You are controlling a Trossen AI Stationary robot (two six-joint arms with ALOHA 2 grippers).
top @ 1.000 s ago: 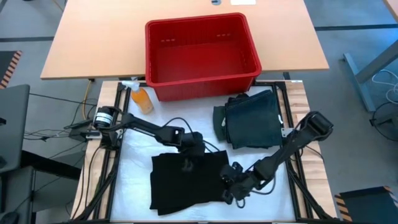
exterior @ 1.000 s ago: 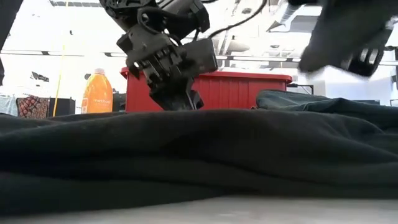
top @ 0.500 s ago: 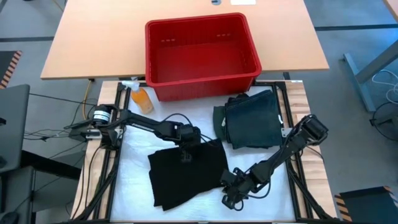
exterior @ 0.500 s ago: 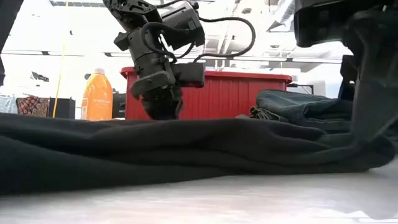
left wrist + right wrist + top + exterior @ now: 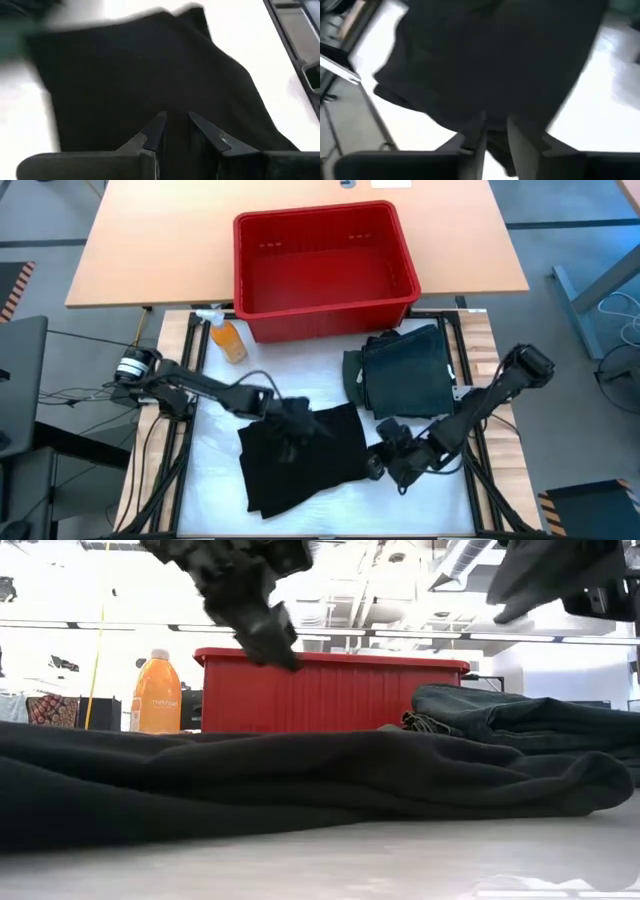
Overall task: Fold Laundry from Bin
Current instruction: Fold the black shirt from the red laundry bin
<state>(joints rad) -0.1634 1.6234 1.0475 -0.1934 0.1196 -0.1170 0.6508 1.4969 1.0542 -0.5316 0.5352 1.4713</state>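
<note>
A black garment [image 5: 300, 458] lies spread flat on the white table cover; the low view [image 5: 300, 780] shows it lying low. My left gripper [image 5: 290, 426] hovers above its far middle, raised clear in the low view [image 5: 250, 600], with its fingers a narrow gap apart and empty [image 5: 176, 125]. My right gripper [image 5: 388, 462] hovers just off the garment's right edge, also raised [image 5: 560, 580], narrowly open and empty [image 5: 495, 125]. A folded dark green stack [image 5: 405, 372] rests on the cover at the far right. The red bin [image 5: 325, 270] stands behind it.
An orange spray bottle [image 5: 228, 338] stands at the bin's near left corner. The table's black frame rails [image 5: 180, 430] run along both sides. Bare white cover [image 5: 215, 480] shows to the garment's left and near its right.
Both grippers have risen off the black garment. The left stood with its fingers down on the far middle and has lifted clear. The right came down at the garment's right end, then rose and went toward the far edge. The garment stays flat on the cover.
</note>
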